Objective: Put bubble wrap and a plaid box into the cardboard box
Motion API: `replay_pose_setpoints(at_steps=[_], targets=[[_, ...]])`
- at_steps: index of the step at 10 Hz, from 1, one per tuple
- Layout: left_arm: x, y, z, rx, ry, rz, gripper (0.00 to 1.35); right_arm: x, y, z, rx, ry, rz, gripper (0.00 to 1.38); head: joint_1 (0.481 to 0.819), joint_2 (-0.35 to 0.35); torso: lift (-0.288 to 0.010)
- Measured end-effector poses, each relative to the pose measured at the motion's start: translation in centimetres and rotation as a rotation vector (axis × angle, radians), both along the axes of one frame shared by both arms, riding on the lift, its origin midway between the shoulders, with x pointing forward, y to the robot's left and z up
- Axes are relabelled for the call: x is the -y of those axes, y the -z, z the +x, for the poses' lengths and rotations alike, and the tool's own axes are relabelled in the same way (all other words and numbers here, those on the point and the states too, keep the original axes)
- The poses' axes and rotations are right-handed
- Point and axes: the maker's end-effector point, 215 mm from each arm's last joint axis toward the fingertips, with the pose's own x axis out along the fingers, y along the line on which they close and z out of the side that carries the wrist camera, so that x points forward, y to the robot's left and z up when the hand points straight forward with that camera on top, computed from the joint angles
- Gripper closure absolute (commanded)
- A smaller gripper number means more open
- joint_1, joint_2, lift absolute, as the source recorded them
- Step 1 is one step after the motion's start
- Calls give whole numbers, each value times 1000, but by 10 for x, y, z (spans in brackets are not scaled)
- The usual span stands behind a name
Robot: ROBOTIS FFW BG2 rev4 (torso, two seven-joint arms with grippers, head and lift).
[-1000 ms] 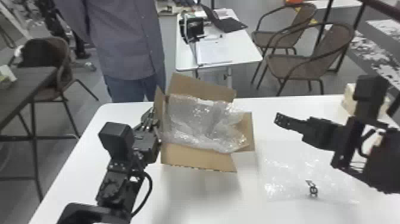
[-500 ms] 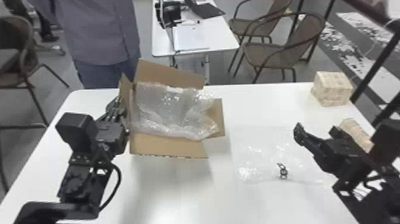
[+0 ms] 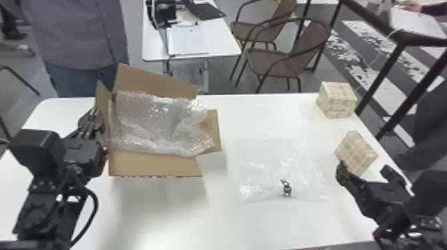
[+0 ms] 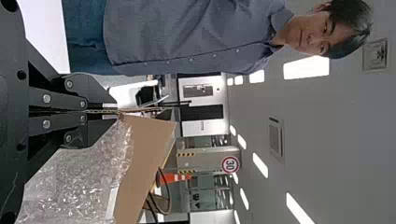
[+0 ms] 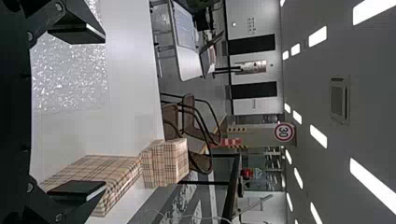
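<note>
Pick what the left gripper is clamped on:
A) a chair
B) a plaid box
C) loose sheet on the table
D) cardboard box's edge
D: the left gripper's fingers are closed on the upright edge of the cardboard box.

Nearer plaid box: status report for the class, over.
Left gripper shut on cardboard box. Right gripper open near plaid box, ungripped. Bubble wrap in cardboard box. Second plaid box behind, apparently not blocking.

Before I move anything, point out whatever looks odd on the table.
A small dark item or mark stands out on the flat, otherwise clear bubble wrap; I can't tell which it is.
</note>
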Motion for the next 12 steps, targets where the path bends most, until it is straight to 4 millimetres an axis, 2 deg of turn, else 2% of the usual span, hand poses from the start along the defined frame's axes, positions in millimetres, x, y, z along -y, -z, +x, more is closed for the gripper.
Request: replay_pose_setpoints(at_steps=[4,6,7,9,12], targets=[[-3,1,-2,1,-5,-5,1222,71,37,-19,4,112,26,183,695,-200,-107],[-5,1,-3,3,-10,-8,1222,98,37,-20,16,175,18,185,695,-225,-107],[-6,1,-4,4,-13,-10,1222,103,36,-13,26,169,11,185,695,-231,-107],[-8,2,-5,3,-18,-13,1222,101,52,0,20,120,55,180,695,-224,-107],[-9,4,-7,0,-21,-17,1222,101,62,24,6,5,85,180,695,-218,-107]])
